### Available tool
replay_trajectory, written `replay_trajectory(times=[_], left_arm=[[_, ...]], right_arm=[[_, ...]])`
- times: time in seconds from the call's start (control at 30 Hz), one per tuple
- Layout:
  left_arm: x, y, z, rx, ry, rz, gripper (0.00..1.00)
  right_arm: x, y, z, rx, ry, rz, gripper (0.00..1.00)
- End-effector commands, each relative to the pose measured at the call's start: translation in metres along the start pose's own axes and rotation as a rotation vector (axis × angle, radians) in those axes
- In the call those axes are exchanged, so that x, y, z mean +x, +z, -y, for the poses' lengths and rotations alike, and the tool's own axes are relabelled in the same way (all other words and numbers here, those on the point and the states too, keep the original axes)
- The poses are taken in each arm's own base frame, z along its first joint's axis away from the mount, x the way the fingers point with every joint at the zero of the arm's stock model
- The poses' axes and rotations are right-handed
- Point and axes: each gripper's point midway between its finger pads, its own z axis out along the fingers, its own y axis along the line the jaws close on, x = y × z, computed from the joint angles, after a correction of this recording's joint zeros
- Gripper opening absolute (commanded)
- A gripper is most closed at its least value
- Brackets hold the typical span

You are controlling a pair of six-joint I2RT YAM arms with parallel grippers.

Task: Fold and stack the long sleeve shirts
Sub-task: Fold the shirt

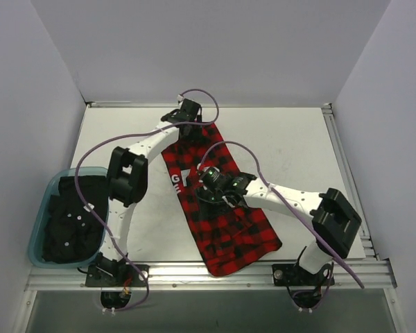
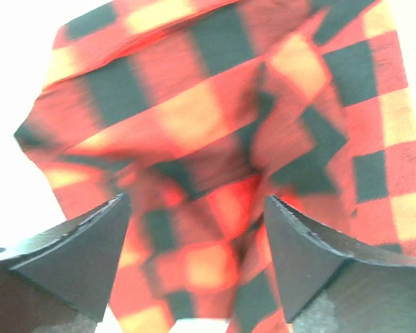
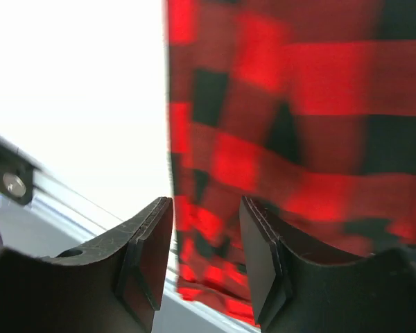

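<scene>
Only overhead shows the bin (image 1: pixel 39 223); close up, left jaws released over shirt (image 2: pixel 194 118), right jaws unclear.

Red-and-black check flannel shirt (image 1: pixel 229 225), folded long.
Flat, diagonal; far end below left jaws, middle below right jaws.

flannel shirt (image 2: pixel 215 139) blurred and cropped in wrist views, white lettering (image 1: pixel 173 182) too small to read

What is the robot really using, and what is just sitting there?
For the job:
- red-and-black checked shirt
- left gripper
- right gripper

Just sitting there:
- teal bin
- dark clothes inside it, untouched
</scene>
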Motion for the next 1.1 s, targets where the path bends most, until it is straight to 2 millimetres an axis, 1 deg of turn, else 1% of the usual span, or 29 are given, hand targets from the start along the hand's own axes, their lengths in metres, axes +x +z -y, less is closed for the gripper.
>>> replay_trajectory(times=[0.0,0.03,0.07,0.1,0.13,0.17,0.2,0.23,0.27,0.3,0.33,0.4,0.43,0.5,0.53,0.6,0.63,0.7,0.73,0.77,0.8,0.83,0.87,0.9,0.93,0.97,1.0,1.03,1.07], left_arm=[[-0.049,-0.072,-0.036,-0.063,-0.084,0.156,0.88],[-0.044,-0.081,-0.043,-0.079,-0.110,0.154,0.94],[-0.048,-0.104,-0.047,-0.070,-0.173,0.179,0.95],[-0.016,-0.102,-0.052,-0.085,-0.170,0.108,0.95],[-0.005,-0.107,-0.050,-0.073,-0.192,0.089,0.95],[0.001,-0.121,-0.046,-0.045,-0.247,0.088,0.95],[0.031,-0.122,-0.035,-0.023,-0.231,0.034,0.95],[0.040,-0.130,-0.029,-0.003,-0.238,0.026,0.95],[0.052,-0.132,-0.021,0.010,-0.247,0.002,0.95],[0.064,-0.135,-0.010,0.032,-0.238,-0.019,0.94],[0.084,-0.137,0.002,0.042,-0.209,-0.049,0.94],[0.102,-0.135,0.017,0.062,-0.216,-0.076,0.91],[0.117,-0.129,0.023,0.059,-0.201,-0.103,0.90],[0.128,-0.120,0.030,0.068,-0.210,-0.137,0.88],[0.132,-0.115,0.030,0.060,-0.208,-0.147,0.88],[0.141,-0.098,0.030,0.030,-0.186,-0.170,0.87],[0.148,-0.087,0.030,0.012,-0.169,-0.190,0.86],[0.146,-0.077,0.032,0.012,-0.153,-0.197,0.86],[0.152,-0.068,0.032,0.000,-0.126,-0.214,0.86],[0.148,-0.064,0.034,0.006,-0.122,-0.210,0.86],[0.146,-0.058,0.032,0.001,-0.119,-0.214,0.85],[0.152,-0.049,0.029,-0.012,-0.104,-0.232,0.85],[0.149,-0.044,0.028,-0.012,-0.084,-0.230,0.85],[0.138,-0.039,0.026,-0.011,-0.091,-0.217,0.85],[0.139,-0.030,0.024,-0.018,-0.078,-0.224,0.85],[0.135,-0.025,0.021,-0.016,-0.050,-0.224,0.85],[0.117,-0.020,0.020,-0.007,-0.063,-0.201,0.85],[0.116,-0.011,0.017,-0.008,-0.031,-0.205,0.85],[0.110,-0.006,0.015,-0.002,-0.023,-0.202,0.85]], right_arm=[[-0.007,-0.041,0.040,0.101,-0.025,0.052,0.44],[-0.005,-0.046,0.047,0.106,-0.033,0.055,0.44],[0.006,-0.048,0.064,0.135,-0.031,0.024,0.44],[0.008,-0.056,0.071,0.138,-0.031,0.038,0.44],[0.015,-0.058,0.080,0.154,-0.026,0.024,0.44],[0.026,-0.059,0.097,0.190,-0.004,-0.002,0.44],[0.029,-0.062,0.103,0.196,-0.013,-0.001,0.43],[0.035,-0.063,0.107,0.202,-0.014,-0.013,0.43],[0.040,-0.064,0.113,0.210,-0.003,-0.027,0.43],[0.049,-0.062,0.117,0.215,-0.006,-0.051,0.43],[0.053,-0.062,0.118,0.212,-0.010,-0.063,0.43],[0.064,-0.057,0.123,0.219,-0.006,-0.098,0.42],[0.068,-0.055,0.125,0.225,-0.001,-0.110,0.41],[0.076,-0.050,0.129,0.238,0.011,-0.138,0.40],[0.079,-0.049,0.129,0.241,0.022,-0.153,0.39],[0.087,-0.043,0.130,0.242,0.037,-0.190,0.38],[0.092,-0.040,0.128,0.234,0.050,-0.210,0.38],[0.096,-0.032,0.124,0.218,0.059,-0.228,0.36],[0.098,-0.029,0.118,0.203,0.057,-0.235,0.36],[0.094,-0.026,0.113,0.189,0.072,-0.224,0.36],[0.097,-0.020,0.110,0.188,0.072,-0.243,0.35],[0.096,-0.017,0.105,0.182,0.072,-0.246,0.35],[0.092,-0.011,0.093,0.154,0.071,-0.235,0.35],[0.093,-0.004,0.088,0.151,0.069,-0.250,0.35],[0.091,0.001,0.082,0.137,0.072,-0.248,0.35],[0.084,0.007,0.067,0.099,0.061,-0.231,0.35],[0.084,0.015,0.063,0.102,0.078,-0.241,0.35],[0.080,0.020,0.058,0.092,0.083,-0.237,0.35],[0.073,0.024,0.050,0.077,0.086,-0.222,0.35]])
